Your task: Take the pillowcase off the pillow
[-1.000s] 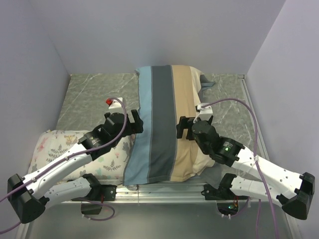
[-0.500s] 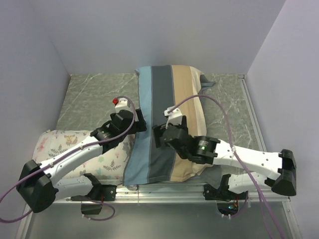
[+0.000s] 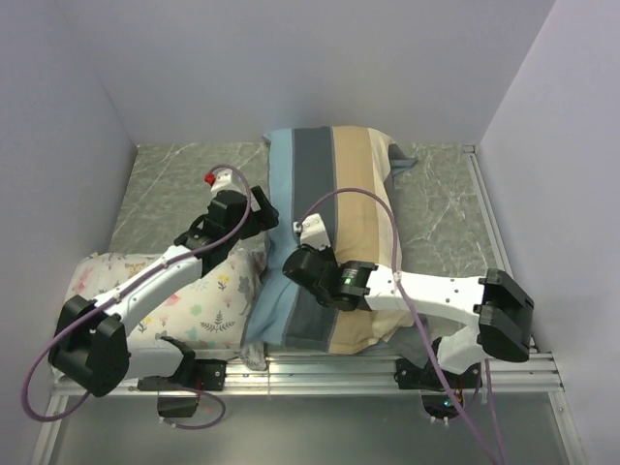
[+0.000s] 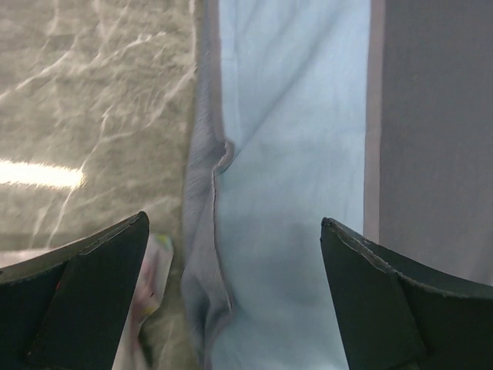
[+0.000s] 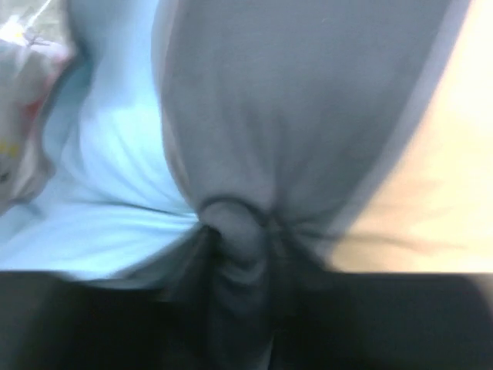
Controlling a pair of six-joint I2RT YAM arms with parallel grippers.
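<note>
Pillowcase [image 3: 334, 208] lies lengthwise along the middle of the table [image 3: 174, 184]: smooth woven cloth in wide light-blue, dark-grey and tan stripes, plump and rounded in form. Right claw [image 5: 235, 258] is pinching a bunch of the dark-grey stripe toward the near end, the cloth puckered into radiating creases. Left claw [image 4: 233, 223] stands spread wide above the hemmed light-blue left edge, gripping nothing. Table surface: glossy grey marble pattern. Floral-print pillow [image 3: 194, 291] lies against the near left edge
</note>
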